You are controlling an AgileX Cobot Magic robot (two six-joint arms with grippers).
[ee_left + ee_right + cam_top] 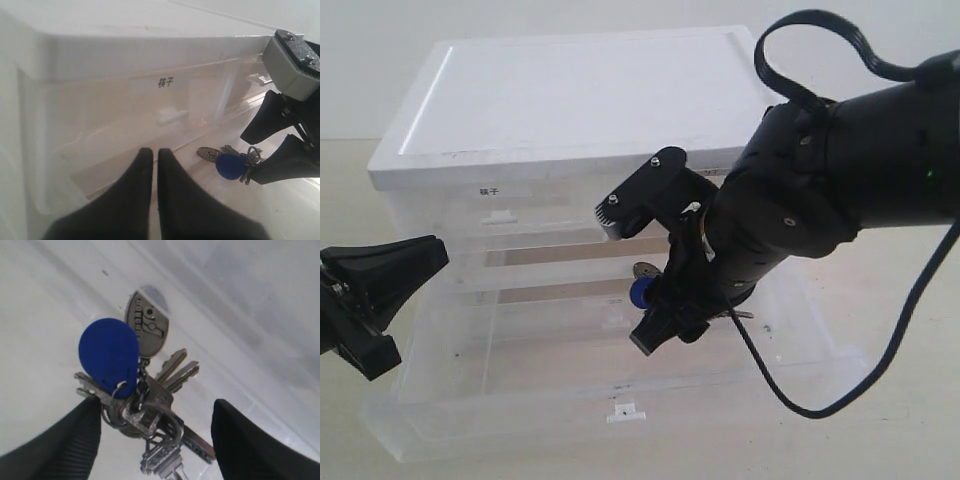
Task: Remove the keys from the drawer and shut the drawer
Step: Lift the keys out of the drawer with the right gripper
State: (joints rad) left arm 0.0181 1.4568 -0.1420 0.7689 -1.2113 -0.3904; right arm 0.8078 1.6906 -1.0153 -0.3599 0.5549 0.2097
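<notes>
The lowest drawer point(520, 400) of the translucent cabinet stands pulled out toward the front. The keys point(642, 285) lie on its floor: silver keys on a ring, with a blue fob and a grey oval tag. My right gripper point(655, 310) reaches down into the drawer, open. In the right wrist view the keys point(130, 375) lie between the two fingers of the gripper point(156, 407), one finger right beside the ring. My left gripper point(425, 255) is shut and empty, hovering at the cabinet's left front. In its own view the gripper point(155, 152) points toward the keys point(230, 162).
The cabinet has a white lid point(580, 90) and more translucent drawers above the open one, the upper one bearing a small label point(488, 190). A white tab handle point(625, 412) sits on the open drawer's front wall. The right arm's black cable point(790, 390) hangs over the drawer.
</notes>
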